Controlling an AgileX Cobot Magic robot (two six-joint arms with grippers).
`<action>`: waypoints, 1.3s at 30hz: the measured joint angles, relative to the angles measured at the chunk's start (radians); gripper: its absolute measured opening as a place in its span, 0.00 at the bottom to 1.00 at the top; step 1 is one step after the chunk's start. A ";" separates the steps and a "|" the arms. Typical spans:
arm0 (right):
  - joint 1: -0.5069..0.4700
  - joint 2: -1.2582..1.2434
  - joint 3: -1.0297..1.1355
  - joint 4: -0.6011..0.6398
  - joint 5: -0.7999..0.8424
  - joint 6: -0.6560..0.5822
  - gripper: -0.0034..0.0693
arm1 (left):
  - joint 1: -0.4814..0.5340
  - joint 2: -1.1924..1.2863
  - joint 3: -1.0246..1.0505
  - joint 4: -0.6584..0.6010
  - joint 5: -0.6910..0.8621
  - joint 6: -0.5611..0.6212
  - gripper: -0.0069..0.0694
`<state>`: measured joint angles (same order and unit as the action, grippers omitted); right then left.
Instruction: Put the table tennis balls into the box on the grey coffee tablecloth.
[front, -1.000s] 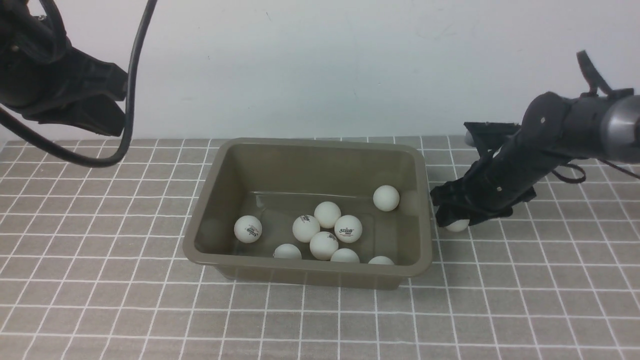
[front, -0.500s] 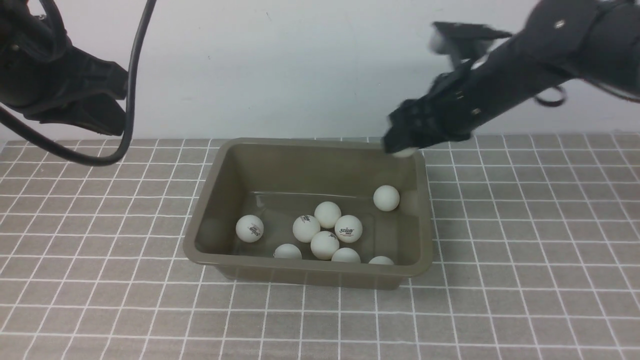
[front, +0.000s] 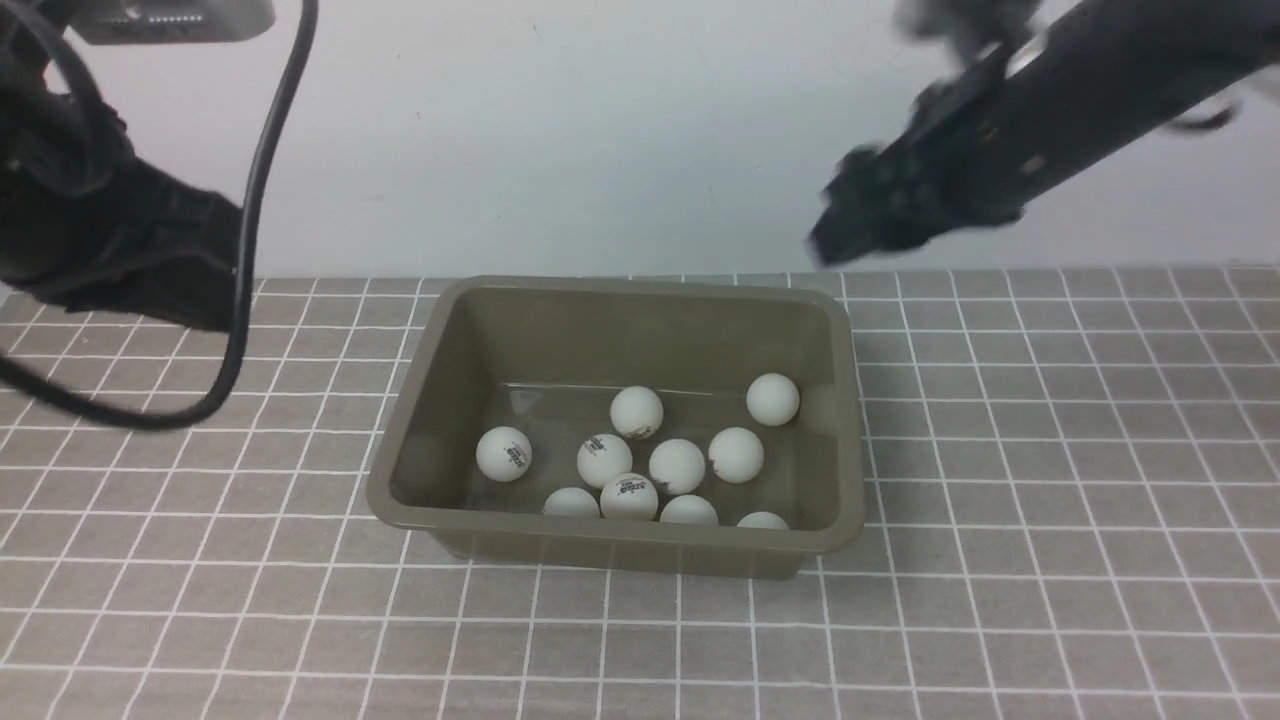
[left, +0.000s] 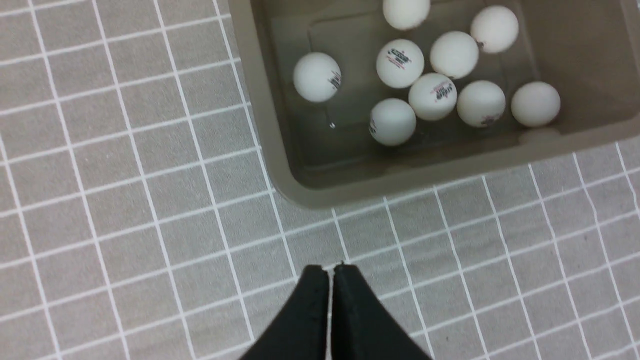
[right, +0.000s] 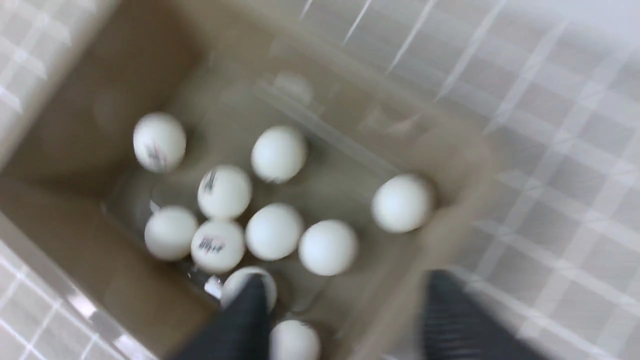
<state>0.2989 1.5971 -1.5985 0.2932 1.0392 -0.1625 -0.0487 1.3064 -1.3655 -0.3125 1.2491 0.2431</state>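
We see the right gripper (right: 345, 320) spread apart and empty above the box (front: 420, 400); beneath it lie the table tennis balls (front: 677, 466). The left gripper (left: 330, 272) is pressed closed.

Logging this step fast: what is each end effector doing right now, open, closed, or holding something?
Left end effector: closed, holding nothing, above the cloth.
Right end effector: open, empty, above the box.
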 joint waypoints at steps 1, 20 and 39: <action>-0.006 -0.055 0.000 -0.026 0.007 0.021 0.23 | 0.000 -0.019 0.016 0.000 0.000 0.001 0.08; -0.013 -1.332 0.944 -0.235 -0.682 0.236 0.03 | 0.000 -0.299 0.196 -0.126 -0.157 0.070 0.08; -0.019 -1.611 1.195 -0.293 -0.857 0.305 0.03 | 0.000 -0.894 0.557 -0.153 -0.344 0.064 0.08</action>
<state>0.2797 -0.0142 -0.4034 0.0000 0.1817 0.1424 -0.0487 0.4124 -0.8085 -0.4659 0.9051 0.3074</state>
